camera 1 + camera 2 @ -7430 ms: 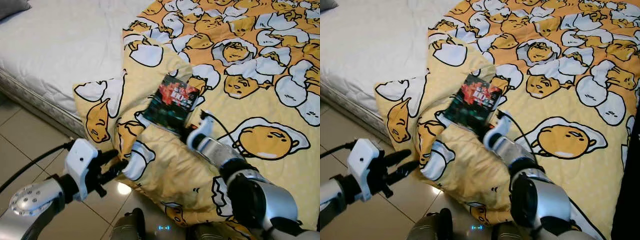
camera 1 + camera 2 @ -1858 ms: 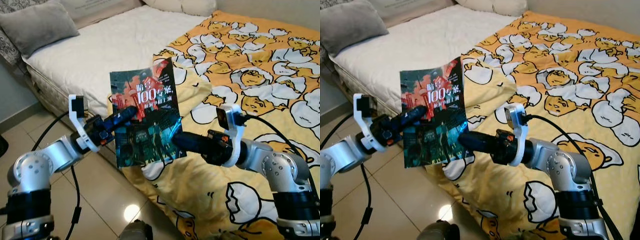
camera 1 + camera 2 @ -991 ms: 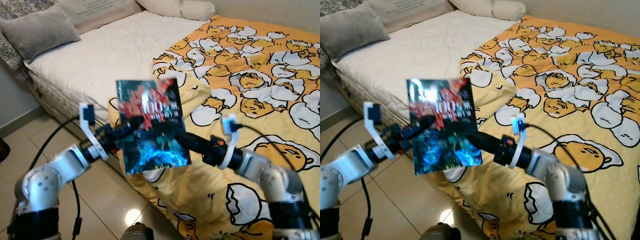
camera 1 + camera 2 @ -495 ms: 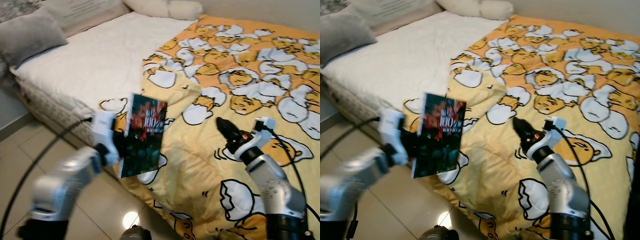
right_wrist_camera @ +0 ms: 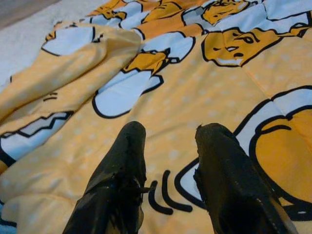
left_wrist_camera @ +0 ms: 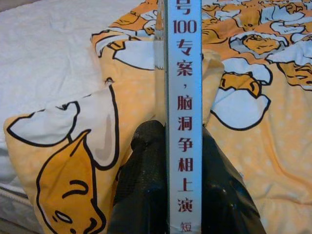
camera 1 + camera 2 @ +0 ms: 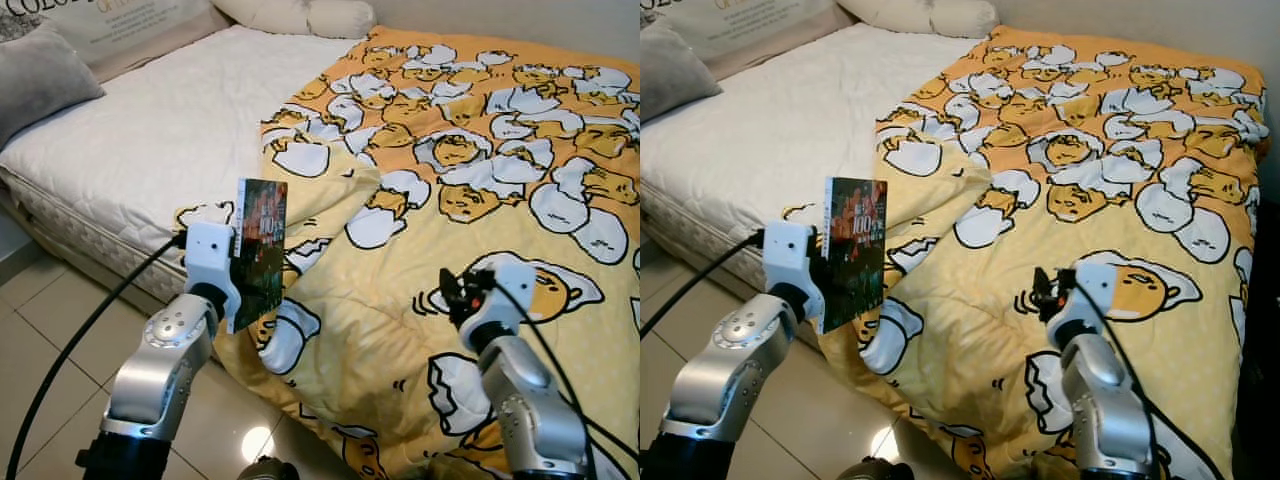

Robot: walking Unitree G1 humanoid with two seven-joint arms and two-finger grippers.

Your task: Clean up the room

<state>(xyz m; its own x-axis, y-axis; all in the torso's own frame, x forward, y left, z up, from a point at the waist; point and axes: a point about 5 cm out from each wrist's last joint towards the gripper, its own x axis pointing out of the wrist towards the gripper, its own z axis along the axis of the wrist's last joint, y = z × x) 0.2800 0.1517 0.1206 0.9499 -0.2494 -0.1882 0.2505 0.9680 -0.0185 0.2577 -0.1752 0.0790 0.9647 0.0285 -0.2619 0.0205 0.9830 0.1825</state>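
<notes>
Fingers of the left gripper (image 6: 183, 190) are clenched on a book (image 7: 259, 250), one black finger (image 6: 141, 185) pressing on each side of its lower part, with the spine facing the wrist camera. Between them the book stands upright in the air, above the folded edge of the yellow egg-pattern blanket (image 7: 470, 170) that hangs over the side of the bed (image 7: 150, 130). Beyond these fingers the blanket spreads over the white mattress. Fingers of the right gripper (image 5: 168, 170) are released, parted with nothing between them, and they hover just over the blanket. Near the left arm, a grey pillow (image 7: 40, 75) lies on the bed, above the tiled floor (image 7: 50, 340).
</notes>
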